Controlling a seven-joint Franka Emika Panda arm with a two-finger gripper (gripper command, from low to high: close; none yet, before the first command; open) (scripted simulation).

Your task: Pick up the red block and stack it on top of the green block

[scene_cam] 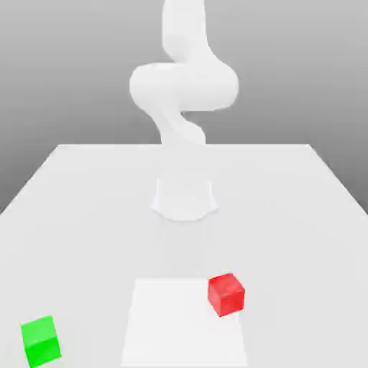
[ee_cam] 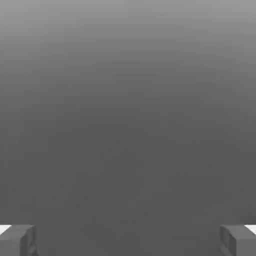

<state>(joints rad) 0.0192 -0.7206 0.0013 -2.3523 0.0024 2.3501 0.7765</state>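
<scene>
The table (scene_cam: 86, 215) holds two blocks, well apart. The green block (scene_cam: 40, 342) sits near, at the exterior view's left. The red block (scene_cam: 226, 294) sits to its right, a little farther back. The arm's base (scene_cam: 185, 198) stands behind both.

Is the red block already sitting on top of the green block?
No, the red block rests on the table, well apart from the green block toward the exterior view's left.

A pale grey-white counter (scene_cam: 79, 208) runs back to a straight far edge. A brighter white rectangular patch (scene_cam: 172, 323) lies on it near the front. Behind it, a plain grey backdrop (scene_cam: 65, 65) shades from lighter above to darker below, evenly and softly lit.
</scene>
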